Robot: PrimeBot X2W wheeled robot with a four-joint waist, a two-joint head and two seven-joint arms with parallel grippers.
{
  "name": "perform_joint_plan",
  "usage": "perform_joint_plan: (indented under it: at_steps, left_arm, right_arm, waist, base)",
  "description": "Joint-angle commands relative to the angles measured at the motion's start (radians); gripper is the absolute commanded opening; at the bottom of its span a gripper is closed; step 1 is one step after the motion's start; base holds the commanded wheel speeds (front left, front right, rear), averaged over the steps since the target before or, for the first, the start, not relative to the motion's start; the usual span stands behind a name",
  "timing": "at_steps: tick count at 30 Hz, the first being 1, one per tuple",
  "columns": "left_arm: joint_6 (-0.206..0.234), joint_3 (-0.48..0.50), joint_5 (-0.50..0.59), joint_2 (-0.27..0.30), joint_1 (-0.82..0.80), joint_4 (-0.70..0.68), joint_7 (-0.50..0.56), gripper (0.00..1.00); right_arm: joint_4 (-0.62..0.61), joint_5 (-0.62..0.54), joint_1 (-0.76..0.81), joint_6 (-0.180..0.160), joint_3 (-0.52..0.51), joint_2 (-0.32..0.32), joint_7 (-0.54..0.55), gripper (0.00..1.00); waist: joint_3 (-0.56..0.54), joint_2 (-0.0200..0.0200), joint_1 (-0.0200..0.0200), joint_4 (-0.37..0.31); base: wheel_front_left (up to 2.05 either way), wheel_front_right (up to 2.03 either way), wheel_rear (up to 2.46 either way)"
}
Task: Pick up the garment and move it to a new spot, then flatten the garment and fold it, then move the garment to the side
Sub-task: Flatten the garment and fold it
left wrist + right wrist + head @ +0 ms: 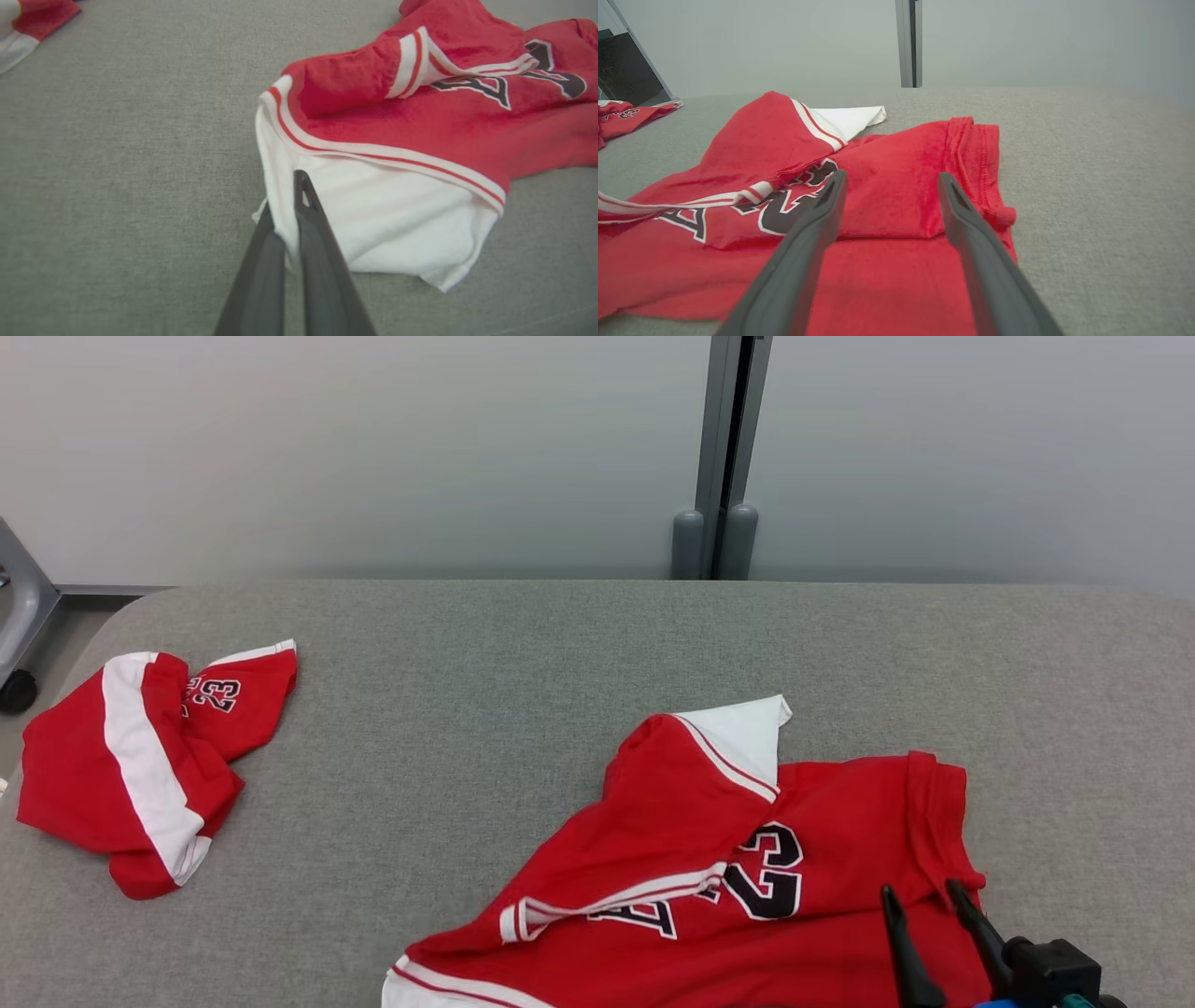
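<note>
The garment (728, 859) is a red jersey with white trim and a black "23", lying crumpled on the grey table near its front edge. My left gripper (285, 196) is shut on the garment's white edge (373, 219) at its near left corner; the cloth runs between the two dark fingers. My right gripper (920, 889) hovers open over the garment's right side. In the right wrist view, its fingers (817, 219) straddle a folded red hem (896, 196) without touching it.
A second red and white "23" garment (149, 765) lies bunched at the table's far left end. The grey table (560, 644) runs back to a pale wall with a grey post (724, 457). A chair caster (17, 691) stands off the left edge.
</note>
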Motion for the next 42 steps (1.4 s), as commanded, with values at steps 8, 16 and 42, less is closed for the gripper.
perform_joint_plan:
  at_steps: [8,16,42]
  left_arm:
    - [0.041,0.003,0.043,0.031,-0.031,0.014,-0.053,1.0]
    - [0.027,-0.039,0.107,0.038,-0.128,-0.016,-0.137,1.0]
    - [-0.068,-0.243,0.1,0.022,-0.39,0.303,-0.093,0.0]
  right_arm:
    - [0.011,-0.004,-0.01,0.0,0.002,-0.002,0.0,1.0]
    - [0.014,-0.007,-0.005,0.0,-0.002,-0.002,0.0,1.0]
    - [0.002,-0.004,-0.037,0.0,-0.013,-0.002,0.0,1.0]
  waist:
    - [0.004,0.0,0.0001,-0.007]
    - [-0.004,0.0,0.0001,-0.028]
    - [0.044,0.0,0.0001,-0.083]
  base:
    - [0.0,0.0,0.0]
    - [0.0,0.0,0.0]
    - [0.0,0.0,0.0]
